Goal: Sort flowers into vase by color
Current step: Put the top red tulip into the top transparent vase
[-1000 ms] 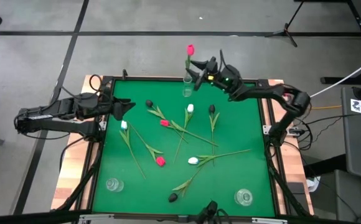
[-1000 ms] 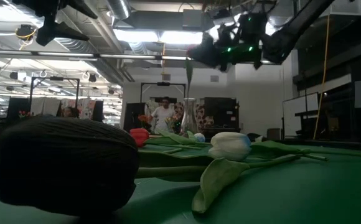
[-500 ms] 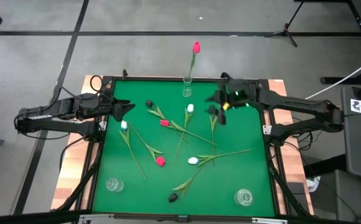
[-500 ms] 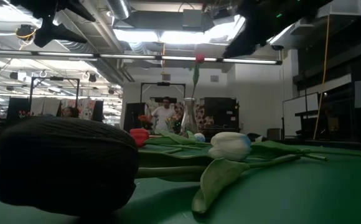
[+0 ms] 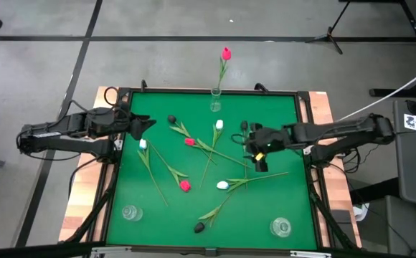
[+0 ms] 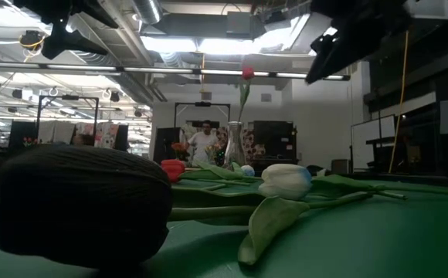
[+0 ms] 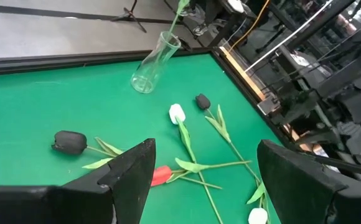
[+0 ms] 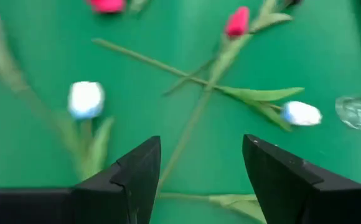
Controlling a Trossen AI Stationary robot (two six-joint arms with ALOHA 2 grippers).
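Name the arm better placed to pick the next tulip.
Right. Its open end effector hovers over the table's middle, beside the black tulip and white tulip. The left end effector waits open at the table's left edge.

Matt green felt-like table (image 5: 280, 208), clear glossy glass vase (image 7: 150, 65), wooden rim (image 5: 323, 107).

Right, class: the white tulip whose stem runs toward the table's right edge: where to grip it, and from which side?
Grip the white tulip on its bare stem end, right of the leaf and the black tulip's crossing stem. It lies flat on the table, so come straight down, fingers astride the stem. The open right hand hovers close by.
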